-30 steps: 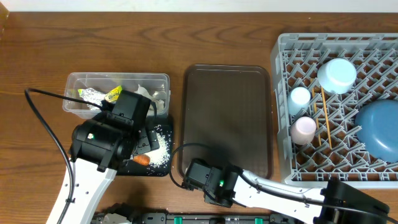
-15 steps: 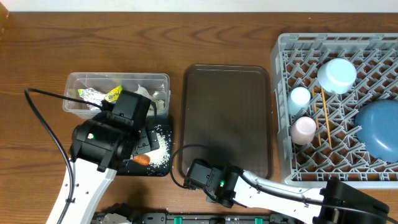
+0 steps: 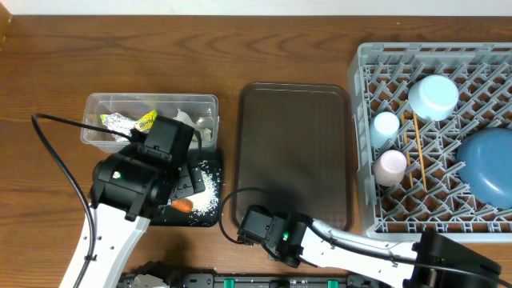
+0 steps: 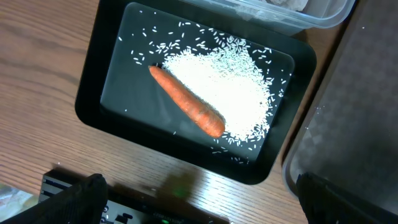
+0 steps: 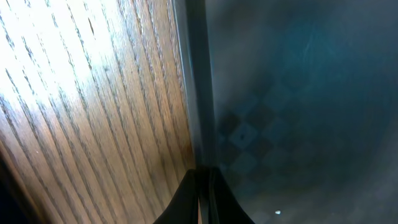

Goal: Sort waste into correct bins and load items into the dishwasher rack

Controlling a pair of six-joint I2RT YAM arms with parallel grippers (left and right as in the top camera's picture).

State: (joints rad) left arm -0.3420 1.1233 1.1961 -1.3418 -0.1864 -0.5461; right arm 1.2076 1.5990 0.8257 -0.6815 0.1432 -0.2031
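Both arms are the same build. Left arm [image 3: 136, 176]: boxy matte-black wrist housing with a tiny green LED, glossy white link below it. Left cable [image 3: 64, 123]: thin, black, loops out toward frame left. Right arm [image 3: 352, 246]: black wrist module with a green LED, white tubular link, black joint at lower right. Right cable [image 3: 222, 214]: thin, black, curls beside the module. Left gripper [image 4: 214, 199]: black rounded fingers [image 4: 78, 199], blurred in the bottom corners. Right gripper [image 5: 202, 196]: dark tapered tips with a pale seam between them.
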